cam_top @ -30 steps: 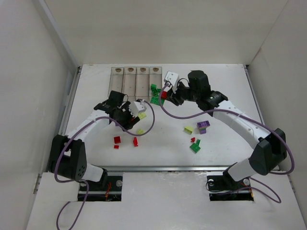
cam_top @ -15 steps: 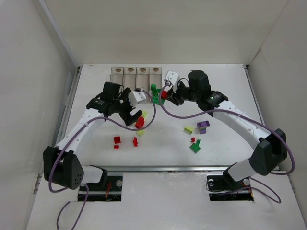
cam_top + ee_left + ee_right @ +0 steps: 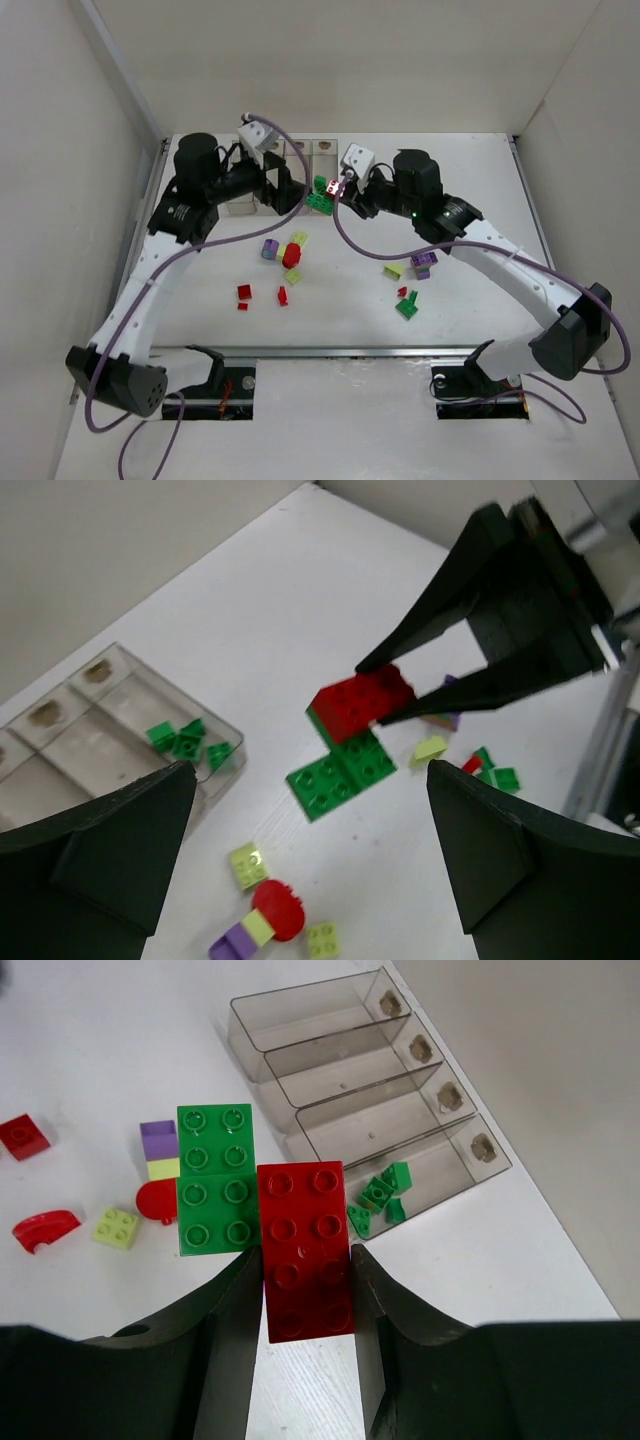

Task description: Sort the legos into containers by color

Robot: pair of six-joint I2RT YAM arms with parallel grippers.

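Bench: you are working on a white bench with walls on three sides.
Left arm: your left arm reaches to the far side. In the top view it covers the left part of the bins.
Right arm: your right arm stretches to the far middle, its wrist just right of the bins.
Containers: four clear containers sit joined in a row at the far edge, each with a round hole at one end.
Left fingers: the left fingers are released, spread wide with nothing between them, above the bench near the bins.
Right fingers: the right fingers are clenched on the red brick, one finger on each long side.
Red brick: it has eight studs and is held level near the rightmost bin, at the edge of the green brick. The two touch.
Green brick: it has eight studs and is held up in the air with the red brick.
Centre cluster: purple, red and yellow-green pieces lie mid-bench, with three red bits nearer you.
Right cluster: yellow-green, purple, red and green pieces lie under the right arm.
Sorted legos: small green legos lie in the end bin nearest the right fingers.
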